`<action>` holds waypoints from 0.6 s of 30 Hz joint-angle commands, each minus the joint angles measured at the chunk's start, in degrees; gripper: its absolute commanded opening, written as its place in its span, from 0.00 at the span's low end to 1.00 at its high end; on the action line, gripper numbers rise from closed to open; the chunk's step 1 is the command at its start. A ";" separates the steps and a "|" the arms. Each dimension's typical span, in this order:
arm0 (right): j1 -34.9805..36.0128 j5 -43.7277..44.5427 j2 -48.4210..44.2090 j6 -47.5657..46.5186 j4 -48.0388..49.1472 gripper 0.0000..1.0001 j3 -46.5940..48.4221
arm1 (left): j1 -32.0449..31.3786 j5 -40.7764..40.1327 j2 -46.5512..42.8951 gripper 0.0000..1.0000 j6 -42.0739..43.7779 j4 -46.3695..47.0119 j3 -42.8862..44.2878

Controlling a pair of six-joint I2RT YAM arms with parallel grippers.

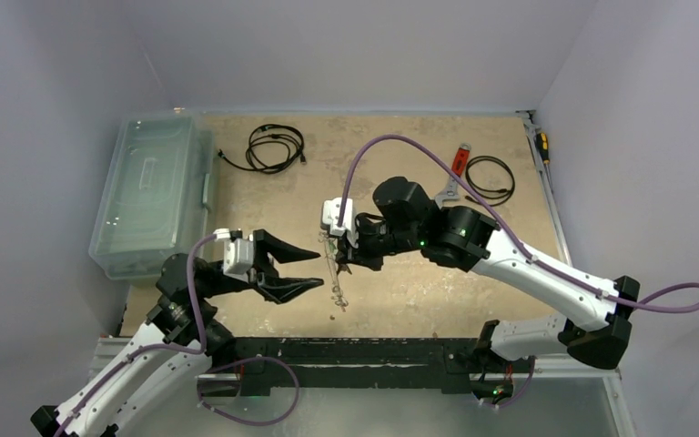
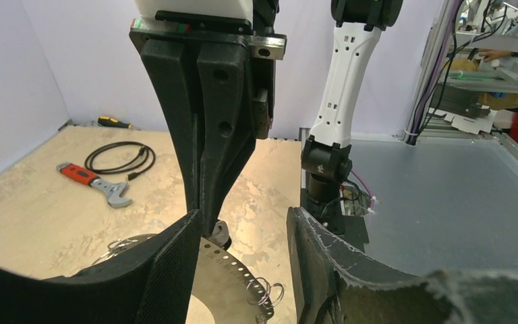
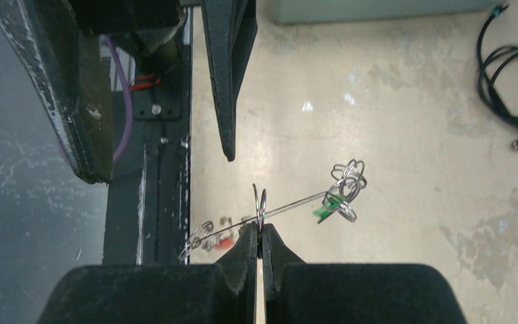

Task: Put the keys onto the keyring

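Note:
My right gripper (image 1: pixel 344 264) is shut on the keyring (image 1: pixel 333 273) and holds it above the table near the front middle. In the right wrist view the gripper (image 3: pixel 261 229) pinches a small split ring, and the keyring (image 3: pixel 297 202) shows edge-on as a thin wire. A green key (image 3: pixel 322 211) with several small rings hangs at one end, a blurred red key (image 3: pixel 227 241) at the other. In the left wrist view the keyring (image 2: pixel 219 270) is a flat grey hoop with holes. My left gripper (image 1: pixel 319 269) is open and empty just left of it, with its fingers either side (image 2: pixel 243 214).
A clear plastic bin (image 1: pixel 150 191) stands at the left. A black coiled cable (image 1: pixel 275 146) lies at the back, a red-handled wrench (image 1: pixel 455 168) and a second cable (image 1: pixel 491 177) at the back right. A small loose piece (image 1: pixel 332 318) lies below the keyring.

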 commanded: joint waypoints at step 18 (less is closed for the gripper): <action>3.12 0.36 0.84 -2.54 -6.18 0.00 6.01 | -1.09 1.62 7.66 0.39 -1.96 4.78 -0.42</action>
